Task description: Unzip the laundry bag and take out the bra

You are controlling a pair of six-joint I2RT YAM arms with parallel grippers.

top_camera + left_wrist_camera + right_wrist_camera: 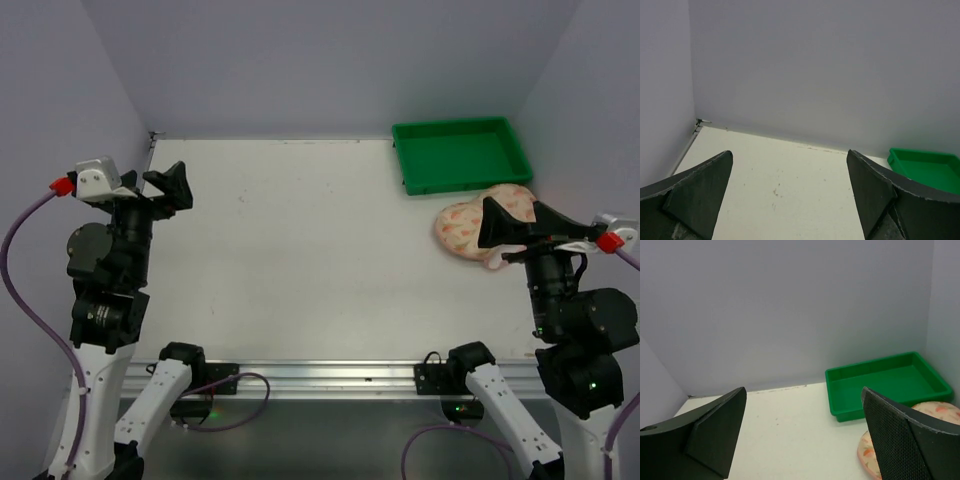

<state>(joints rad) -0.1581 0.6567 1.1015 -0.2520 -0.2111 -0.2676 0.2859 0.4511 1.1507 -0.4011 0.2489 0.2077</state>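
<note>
The white tabletop (300, 260) carries a green tray (461, 186) at its far right corner and, just beside the tray's near rim, the cream-pink leaf-print laundry bag (462, 228) by the right edge.

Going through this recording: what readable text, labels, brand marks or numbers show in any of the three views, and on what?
None can be read.
The laundry bag carries only an orange-red leaf print, no lettering.
The green tray, the table and the walls are plain.
The left arm and the right arm show no legible marking at this size.
</note>
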